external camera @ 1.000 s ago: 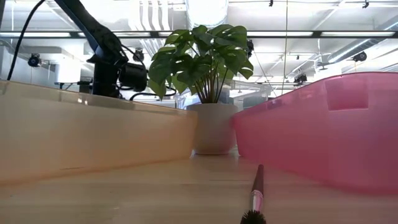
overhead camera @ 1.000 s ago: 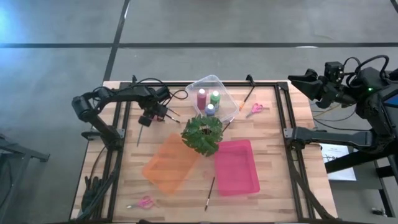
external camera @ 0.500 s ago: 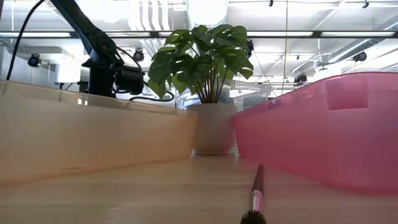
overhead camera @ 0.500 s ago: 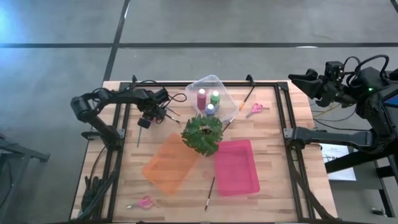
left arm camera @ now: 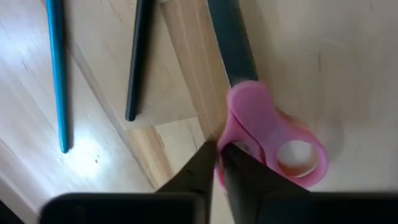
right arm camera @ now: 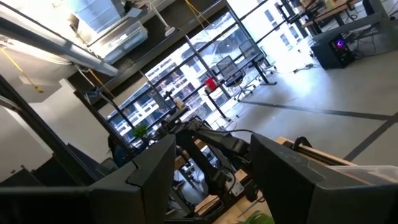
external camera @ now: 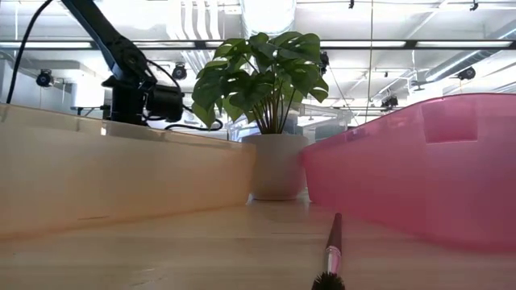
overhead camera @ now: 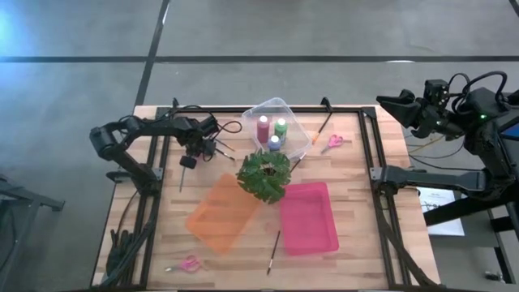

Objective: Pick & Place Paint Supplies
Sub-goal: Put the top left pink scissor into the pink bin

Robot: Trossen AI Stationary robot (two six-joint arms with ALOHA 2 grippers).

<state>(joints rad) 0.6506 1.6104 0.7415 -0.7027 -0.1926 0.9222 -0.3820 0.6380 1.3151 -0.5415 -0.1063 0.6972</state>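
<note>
From above, I see my left hand point(overhead camera: 189, 161) near the far-left part of the tabletop point(overhead camera: 357, 203), and three paint bottles point(overhead camera: 272, 130) in the clear tray point(overhead camera: 285, 106). My right hand point(overhead camera: 388, 104) waits off the far-right corner. In the left wrist view, the fingers point(left arm camera: 239, 186) are almost closed around the pink scissors point(left arm camera: 273, 140). In the right wrist view, the fingers point(right arm camera: 149, 171) stand apart and empty.

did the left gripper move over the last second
Yes. In the high view the left gripper, shut on pink scissors, has shifted only slightly, still to the left of the green plant.
</note>
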